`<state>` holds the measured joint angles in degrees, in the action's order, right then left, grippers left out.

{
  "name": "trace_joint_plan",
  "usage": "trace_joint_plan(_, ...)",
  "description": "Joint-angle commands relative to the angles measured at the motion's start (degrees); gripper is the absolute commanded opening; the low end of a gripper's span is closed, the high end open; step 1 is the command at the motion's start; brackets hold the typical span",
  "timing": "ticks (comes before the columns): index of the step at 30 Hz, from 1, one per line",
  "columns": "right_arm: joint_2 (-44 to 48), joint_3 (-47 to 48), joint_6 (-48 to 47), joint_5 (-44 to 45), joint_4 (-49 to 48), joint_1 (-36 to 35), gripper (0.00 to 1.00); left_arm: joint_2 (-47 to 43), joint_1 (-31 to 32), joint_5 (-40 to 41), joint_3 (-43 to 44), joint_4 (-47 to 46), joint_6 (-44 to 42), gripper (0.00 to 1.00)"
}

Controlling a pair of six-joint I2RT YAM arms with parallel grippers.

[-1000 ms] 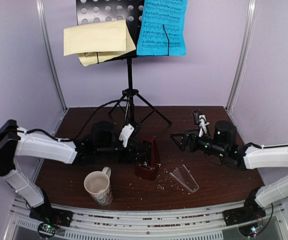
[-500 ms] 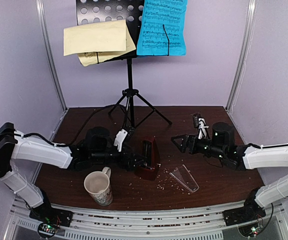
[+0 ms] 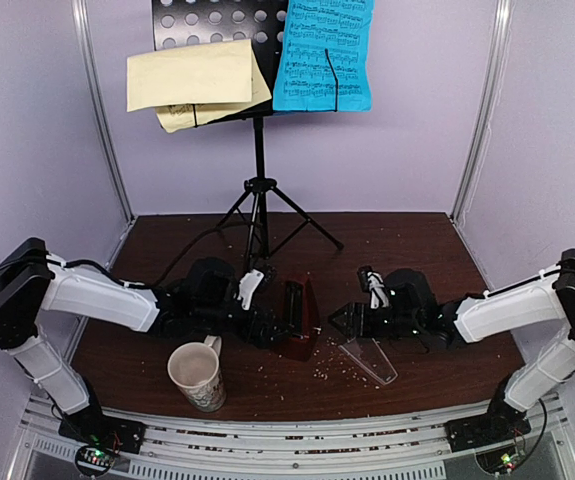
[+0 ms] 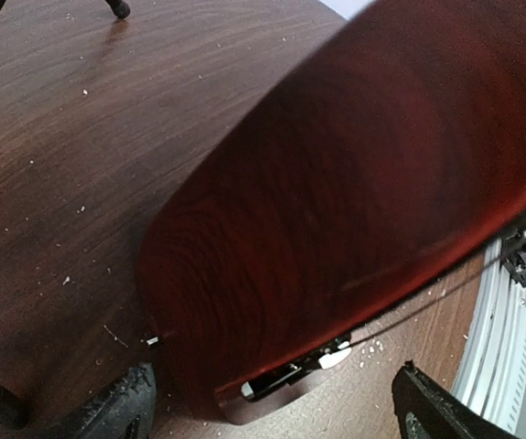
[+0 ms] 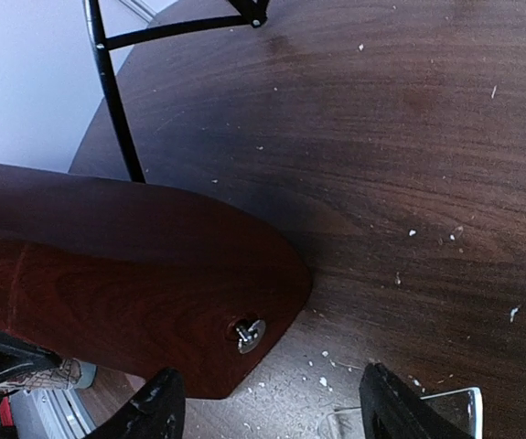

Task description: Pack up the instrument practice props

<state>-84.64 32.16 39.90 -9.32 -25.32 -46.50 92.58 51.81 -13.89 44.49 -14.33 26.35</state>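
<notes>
The metronome (image 3: pixel 299 318) is standing at the front middle of the table (image 3: pixel 417 240), where it stood a second ago. The left gripper (image 3: pixel 273 326) is now spreading its jaws wide beside it, gripping nothing, while the right gripper (image 3: pixel 341 320), jaws apart and empty, is now sitting close on its other side, over the clear cover (image 3: pixel 369 358) lying flat. The right wrist view is showing a small metal stud (image 5: pixel 247 334) on the metronome's side, whereas the top view is taking in the music stand (image 3: pixel 258 160), its blue sheet (image 3: pixel 324 55) and yellow sheet (image 3: pixel 192 80), and the mug (image 3: pixel 197 375).
</notes>
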Motion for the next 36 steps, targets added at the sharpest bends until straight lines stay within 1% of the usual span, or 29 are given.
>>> trace_joint_plan(1,-3.21,3.86,1.69,1.32,0.95,-1.39,0.66,1.96,-0.22,-1.25,2.79,1.92,-1.27,0.94)
trace_joint_plan(10,-8.44,7.62,2.86,2.90,-1.18,-1.79,0.62,3.17,-0.15,-3.05,3.41,1.85,-0.64,0.94)
trace_joint_plan(19,-11.75,12.22,1.11,6.00,-1.25,-1.83,0.61,5.00,0.90,-8.41,2.69,-3.75,2.18,0.93)
trace_joint_plan(25,-12.81,14.74,-0.45,7.67,-0.22,-1.83,0.61,4.90,1.00,-7.16,2.66,-5.03,2.35,0.93)
trace_joint_plan(28,-10.62,14.43,-2.20,9.17,1.64,-1.82,0.64,2.29,0.98,-3.42,0.67,-6.36,2.18,0.93)
trace_joint_plan(30,-7.53,12.77,-3.82,9.86,1.70,-1.84,0.71,-2.01,0.93,-0.04,-1.36,-7.52,1.34,0.94)
trace_joint_plan(32,-3.61,10.97,-5.19,11.52,2.62,-1.65,0.76,-6.00,0.61,3.44,-2.14,-6.70,-1.16,0.95)
trace_joint_plan(34,0.48,9.69,-6.33,13.26,6.86,-1.31,0.78,-9.30,-0.56,4.04,-1.53,-4.32,-3.42,0.95)
trace_joint_plan(36,4.56,8.32,-7.06,14.71,12.06,-0.77,0.79,-12.03,-2.71,3.03,0.10,-1.05,-5.54,0.96)
